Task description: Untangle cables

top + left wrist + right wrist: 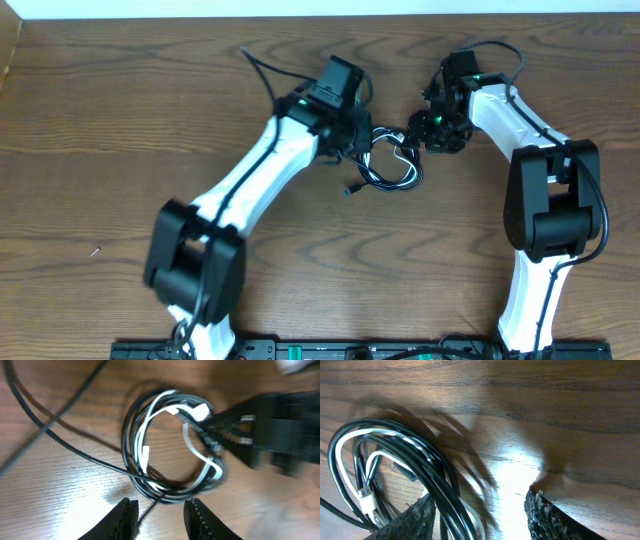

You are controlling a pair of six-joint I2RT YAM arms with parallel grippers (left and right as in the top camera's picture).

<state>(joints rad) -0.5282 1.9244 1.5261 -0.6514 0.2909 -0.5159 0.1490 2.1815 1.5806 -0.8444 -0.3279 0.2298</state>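
Cables (135, 445): one black-and-white coil, likely light, limp and slippery. Left claw (159, 505) and right claw (480, 499) flank it, both apart. You should pinch one outer loop at its rim.

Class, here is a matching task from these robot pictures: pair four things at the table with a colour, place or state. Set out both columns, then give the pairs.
1 black cable
2 white cable
3 left gripper
4 right gripper

A open, right of the bundle in the overhead view
B pale loops within the bundle
C open, left of the bundle in the overhead view
D dark outer loops, one end trailing away

Pairs: 1-D, 2-B, 3-C, 4-A
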